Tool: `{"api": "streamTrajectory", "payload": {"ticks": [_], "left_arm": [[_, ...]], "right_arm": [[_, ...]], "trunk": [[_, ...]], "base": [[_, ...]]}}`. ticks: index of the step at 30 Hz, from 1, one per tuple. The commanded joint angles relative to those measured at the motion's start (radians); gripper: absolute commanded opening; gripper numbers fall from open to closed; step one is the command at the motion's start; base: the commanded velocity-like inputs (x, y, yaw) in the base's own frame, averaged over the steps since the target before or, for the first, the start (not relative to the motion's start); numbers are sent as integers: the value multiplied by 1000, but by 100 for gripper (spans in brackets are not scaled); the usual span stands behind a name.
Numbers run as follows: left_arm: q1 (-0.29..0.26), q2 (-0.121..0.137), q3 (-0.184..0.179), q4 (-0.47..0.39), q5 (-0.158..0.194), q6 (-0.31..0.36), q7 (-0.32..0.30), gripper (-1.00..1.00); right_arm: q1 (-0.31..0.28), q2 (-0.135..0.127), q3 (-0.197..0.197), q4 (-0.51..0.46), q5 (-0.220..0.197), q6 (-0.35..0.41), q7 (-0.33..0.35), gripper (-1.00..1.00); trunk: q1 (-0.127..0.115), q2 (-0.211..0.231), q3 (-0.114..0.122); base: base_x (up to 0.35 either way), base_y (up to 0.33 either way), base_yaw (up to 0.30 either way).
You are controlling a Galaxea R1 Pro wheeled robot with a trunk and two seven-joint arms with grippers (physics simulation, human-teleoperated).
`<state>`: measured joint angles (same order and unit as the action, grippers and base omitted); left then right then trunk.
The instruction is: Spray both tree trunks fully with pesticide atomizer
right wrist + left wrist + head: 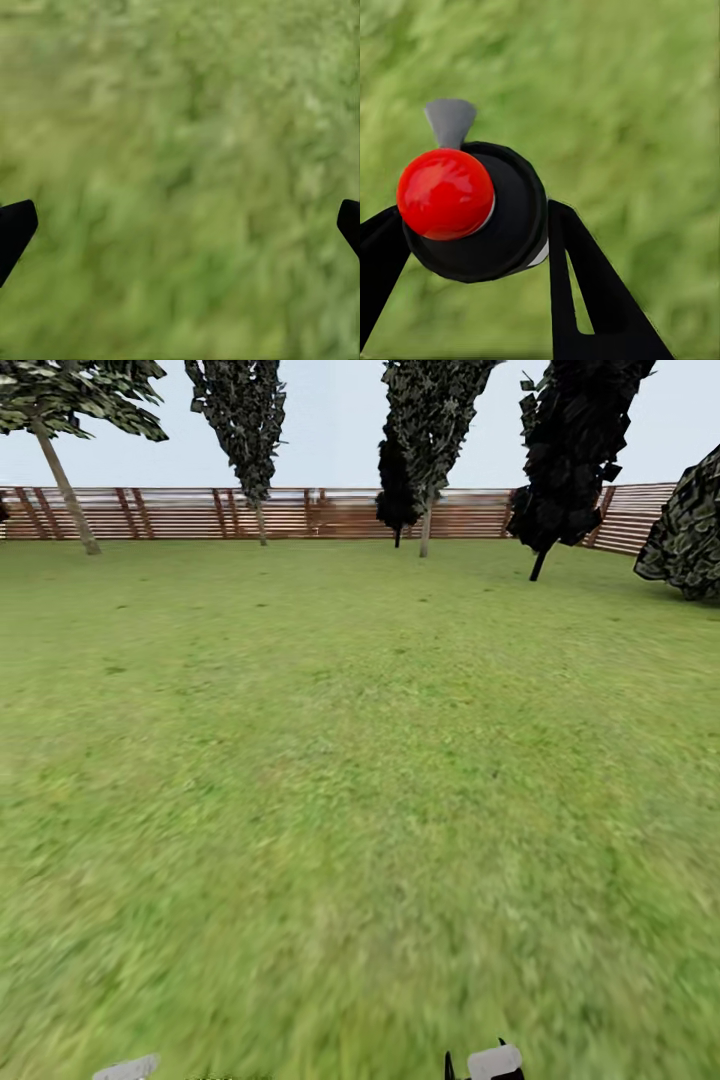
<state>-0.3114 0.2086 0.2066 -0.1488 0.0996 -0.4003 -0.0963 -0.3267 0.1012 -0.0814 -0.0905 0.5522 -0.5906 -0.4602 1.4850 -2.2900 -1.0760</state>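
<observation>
Green lawn (350,760) rolls toward the slatted fence (300,512) as the left hand (472,240) clamps the pesticide atomizer (472,214), ready for spraying, while the right hand (180,225) hangs spread wide, empty.

An outdoor garden. A wide green lawn (350,760) runs from the near edge to a brown fence (330,512) of horizontal wooden slats along the far side, angling nearer at far right. Dark, narrow cypress-like trees (245,420) stand before the fence. At far left is a tree with a bare, pale, leaning trunk (65,485) and a blocky green crown. A dark leafy bush (690,535) sits at the right edge. Pale open sky (340,430) lies above.
</observation>
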Motion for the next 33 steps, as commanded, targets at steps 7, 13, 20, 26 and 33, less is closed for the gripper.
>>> {"api": "streamTrajectory", "payload": {"ticks": [7, 13, 20, 26, 33], "left_arm": [[0, 0, 0, 0, 0, 0, -2, -100], [0, -1, 0, 0, -1, 0, -15, -100], [0, -2, 0, 0, -1, 2, -14, -100], [0, -2, 0, 0, -1, 1, -14, -100], [0, -2, 0, 1, -1, 3, -14, -100]], "right_arm": [[0, 0, 0, 0, 0, 0, 0, 100], [0, 0, 0, 0, 0, 0, 0, 100], [0, 0, 0, 0, 0, 0, 0, 100], [0, 0, 0, 0, 0, 0, 0, 100], [0, 0, 0, 0, 0, 0, 0, 100]], "trunk": [[0, 0, 7], [0, 0, 12], [0, 0, 19], [0, 0, 24], [0, 0, 30]], "base": [[0, 0, 227], [0, 0, 229], [0, 0, 229], [0, 0, 234], [0, 0, 237]]}}
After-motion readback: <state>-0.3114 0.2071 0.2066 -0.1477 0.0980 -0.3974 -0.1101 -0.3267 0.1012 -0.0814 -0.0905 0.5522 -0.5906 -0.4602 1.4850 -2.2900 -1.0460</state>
